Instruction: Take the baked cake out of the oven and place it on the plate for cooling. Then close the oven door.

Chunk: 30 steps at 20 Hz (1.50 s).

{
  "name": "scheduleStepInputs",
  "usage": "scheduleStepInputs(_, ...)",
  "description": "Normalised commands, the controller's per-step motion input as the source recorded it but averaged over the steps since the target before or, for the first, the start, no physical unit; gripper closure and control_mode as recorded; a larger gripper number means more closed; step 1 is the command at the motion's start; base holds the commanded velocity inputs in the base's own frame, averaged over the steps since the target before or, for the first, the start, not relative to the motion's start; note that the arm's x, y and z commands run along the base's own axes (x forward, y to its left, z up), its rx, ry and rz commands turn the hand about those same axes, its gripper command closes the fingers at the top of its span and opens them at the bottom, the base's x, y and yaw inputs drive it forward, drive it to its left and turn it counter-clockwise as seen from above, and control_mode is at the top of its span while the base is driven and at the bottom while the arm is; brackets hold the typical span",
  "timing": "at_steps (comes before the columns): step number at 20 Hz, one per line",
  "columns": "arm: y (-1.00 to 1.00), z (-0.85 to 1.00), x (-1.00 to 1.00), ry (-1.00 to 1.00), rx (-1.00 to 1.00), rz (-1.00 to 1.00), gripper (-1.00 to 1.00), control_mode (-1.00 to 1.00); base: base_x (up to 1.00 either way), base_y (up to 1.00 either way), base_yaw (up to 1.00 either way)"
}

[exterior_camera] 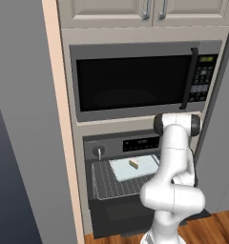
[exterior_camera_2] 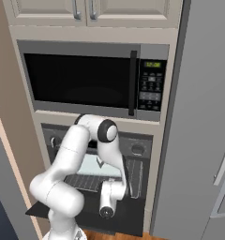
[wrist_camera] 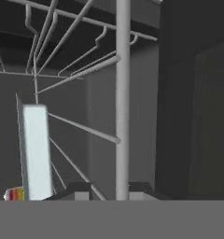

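**Steel rack drawn out, cake not yet lifted**

Grey steel frames the oven (exterior_camera: 135,186), whose oven door (exterior_camera: 114,217) is seen lowered flat, so the opening step is judged done. From left to right in the left base view, the wire rack (exterior_camera: 107,183) is pulled forward, a pale tray (exterior_camera: 133,167) rests on it, and the cake (exterior_camera: 134,164), a small slice, sits on that tray, still inside the oven. In the hand view the tray (wrist_camera: 35,151) appears edge-on at the left, and a front bar of the rack (wrist_camera: 122,98) runs just between the fingertips of the gripper (wrist_camera: 109,189). Whether the jaws are clamped on that bar or slightly apart from it cannot be told. Nothing is seen carried. Left to do, by this judgement: the cake is to be lifted out, set on the plate, and the door shut.
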Motion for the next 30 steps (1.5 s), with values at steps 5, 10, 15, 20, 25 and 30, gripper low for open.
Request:
scheduleStepInputs(5,0.0,0.0,-0.15,0.37,-0.07,0.0,1.0,-1.0,0.0,0.0,0.0)
scheduleStepInputs(10,-0.04,0.0,-0.34,0.4,-0.05,-0.01,1.0,-1.0,0.0,0.0,0.0)
scheduleStepInputs(15,-0.01,-0.09,-0.44,0.41,-0.05,-0.03,1.0,-1.0,0.0,0.0,0.0)
scheduleStepInputs(20,-0.09,-0.17,-0.46,0.38,-0.03,-0.01,1.0,-1.0,0.0,0.0,0.0)
scheduleStepInputs(25,-0.01,0.0,-0.32,0.46,-0.07,-0.02,1.0,-1.0,0.0,0.0,0.0)
scheduleStepInputs(30,0.01,0.0,-0.26,0.62,-0.2,-0.03,1.0,-1.0,0.0,0.0,0.0)
